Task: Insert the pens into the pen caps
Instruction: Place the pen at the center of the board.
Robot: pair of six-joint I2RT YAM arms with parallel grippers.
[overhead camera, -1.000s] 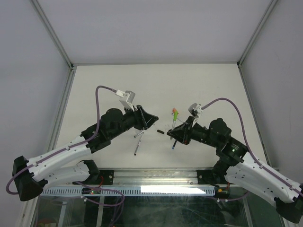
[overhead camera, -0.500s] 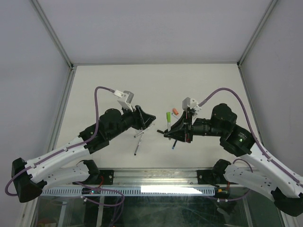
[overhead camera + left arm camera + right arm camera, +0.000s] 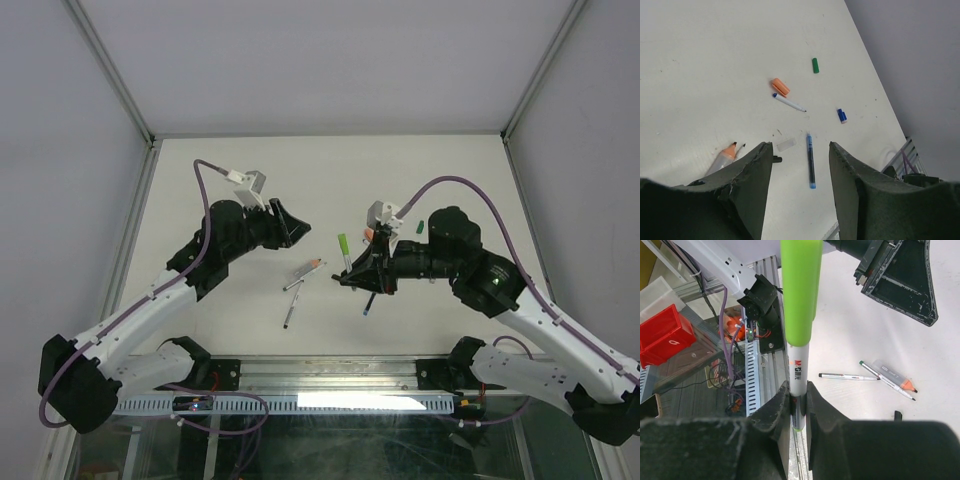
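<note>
The light-green-capped pen (image 3: 799, 315) is clamped low on its white barrel by the right hand (image 3: 798, 402). It is carried cap-end outward, clear of the table (image 3: 250, 180), likely so the cap can be checked or pressed home. Left of this pen the left hand (image 3: 293, 224) hovers with its fingers apart and empty, apparently free to assist. Loose pens (image 3: 303, 274) lie between them, and an orange cap (image 3: 780, 86) sits just right of the held pen.

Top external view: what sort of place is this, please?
Probably a laboratory robot cell: a white table walled by plain grey panels, a left arm and right arm at its near edge.
</note>
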